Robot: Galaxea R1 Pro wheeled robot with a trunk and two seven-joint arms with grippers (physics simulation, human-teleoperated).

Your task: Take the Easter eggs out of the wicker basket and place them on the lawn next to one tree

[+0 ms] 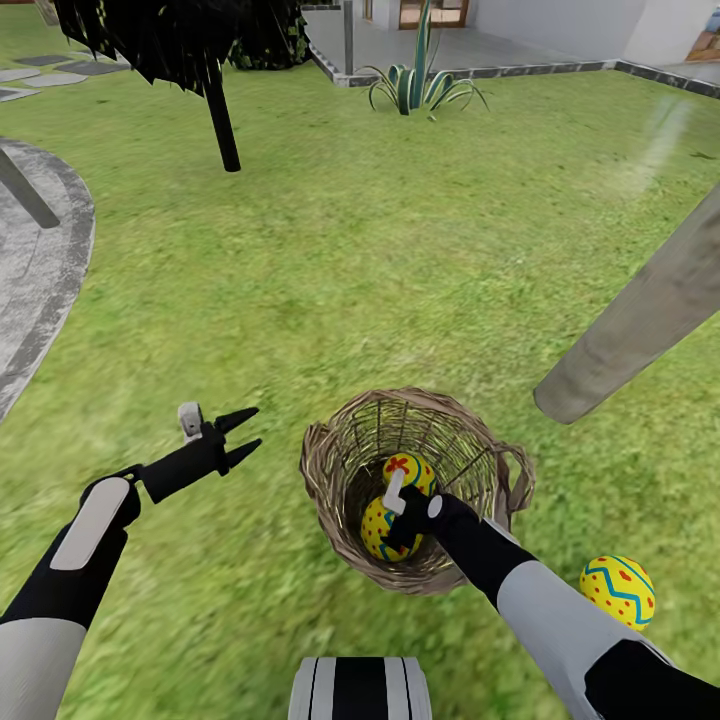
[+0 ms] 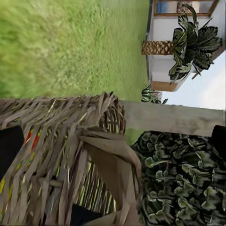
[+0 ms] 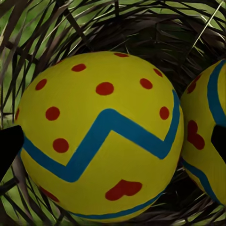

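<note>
Low in the frame's centre, the right gripper [image 1: 398, 528] reaches into the basket [image 1: 330, 470], jaws wide around one of two eggs [image 3: 101, 136]. Third egg [image 1: 618, 590] lies on grass lower right. Left gripper [image 1: 243, 433] hovers open, empty.

R gripper [image 1: 400, 528] tips in front of egg [image 1: 378, 528]

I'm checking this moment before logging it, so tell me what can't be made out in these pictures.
- Right gripper: head view, its fingertips are sunk in the basket over the nearer egg; grip unclear.
- Farther egg: right wrist view, cut by the frame edge.
- Pale trunk: head view, top cut off; no foliage seen.
- Egg on the grass: partly behind the right arm.
</note>
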